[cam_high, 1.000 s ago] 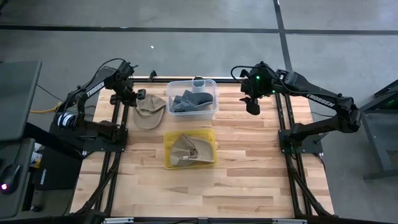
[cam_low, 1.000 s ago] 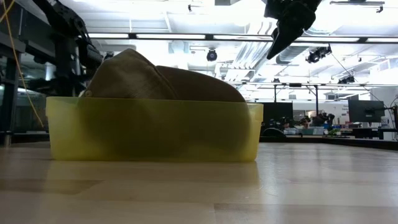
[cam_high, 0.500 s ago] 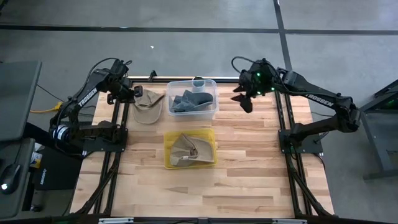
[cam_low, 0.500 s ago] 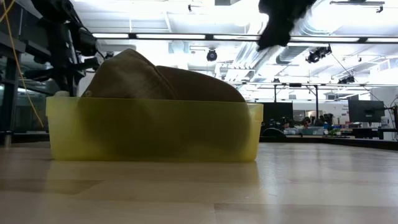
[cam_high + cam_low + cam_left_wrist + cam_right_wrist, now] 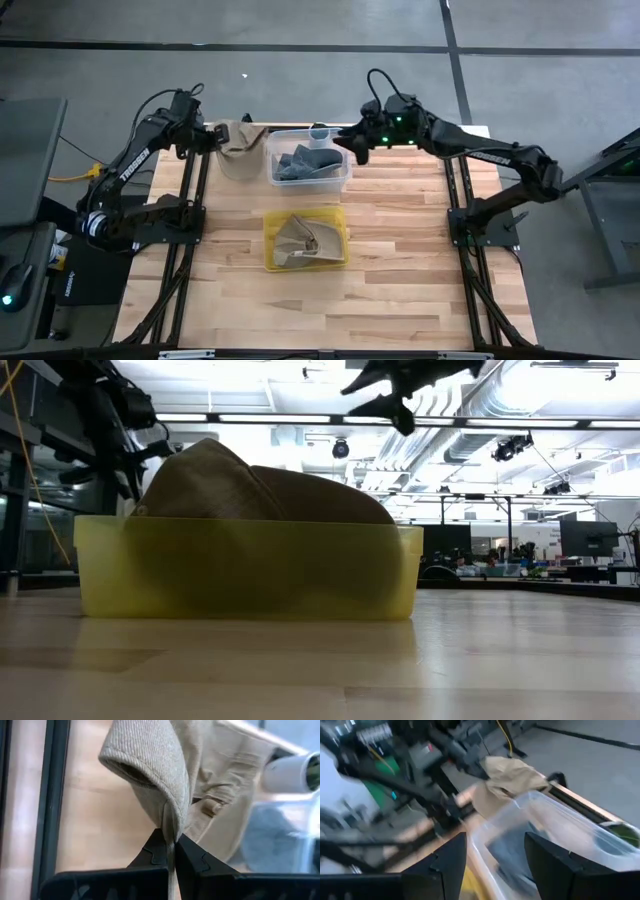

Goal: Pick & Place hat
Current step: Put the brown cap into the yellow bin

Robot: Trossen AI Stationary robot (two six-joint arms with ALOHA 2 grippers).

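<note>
Now the left gripper (image 5: 212,137) has lifted the tan hat (image 5: 237,137), pinched tight in its fingers, off the wooden table (image 5: 400,270) to just beside the clear bin (image 5: 345,160). The right gripper (image 5: 352,146) has swung over that bin's edge, jaws spread. Grey cloth (image 5: 305,163) lies inside it; the yellow bin (image 5: 270,238) holds another tan hat (image 5: 305,240).

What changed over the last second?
The left gripper, shut on the tan hat, lifted it off the table toward the far edge. The right gripper, open, swung left to the clear bin. The yellow bin and the things inside both bins stayed put.
</note>
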